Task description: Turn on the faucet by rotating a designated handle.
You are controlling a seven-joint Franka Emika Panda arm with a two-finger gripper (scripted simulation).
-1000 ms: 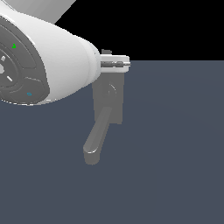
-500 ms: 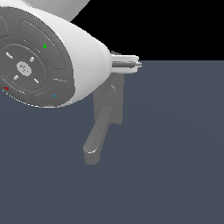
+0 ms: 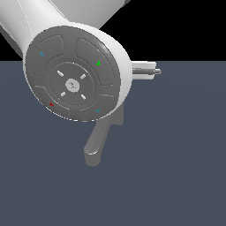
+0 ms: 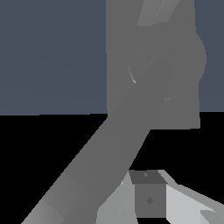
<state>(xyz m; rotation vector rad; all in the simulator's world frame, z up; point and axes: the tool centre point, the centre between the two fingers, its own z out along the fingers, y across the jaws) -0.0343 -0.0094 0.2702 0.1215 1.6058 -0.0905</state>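
Observation:
The grey faucet shows best in the wrist view: a flat back plate (image 4: 122,52), a round hub (image 4: 183,57) and the thick spout (image 4: 100,153) slanting away from it. A paler thin strip above the hub (image 4: 151,13) looks like the handle. My gripper (image 4: 149,192) sits just off the spout, its fingers together and shut, holding nothing. In the exterior view my arm (image 3: 75,73) hides most of the faucet. Only the spout (image 3: 95,148) and a sliver of back plate (image 3: 119,117) show. The gripper tip (image 3: 152,70) pokes out on the exterior view's right.
A flat dark blue-grey floor (image 3: 176,167) spreads all around the faucet. Above its far edge the background is black. The wide arm joint fills the upper part of the exterior view's left.
My arm's big round joint has swung toward the exterior view's right and now covers more of the faucet. The gripper tip has shifted right with it. The spout has not moved.

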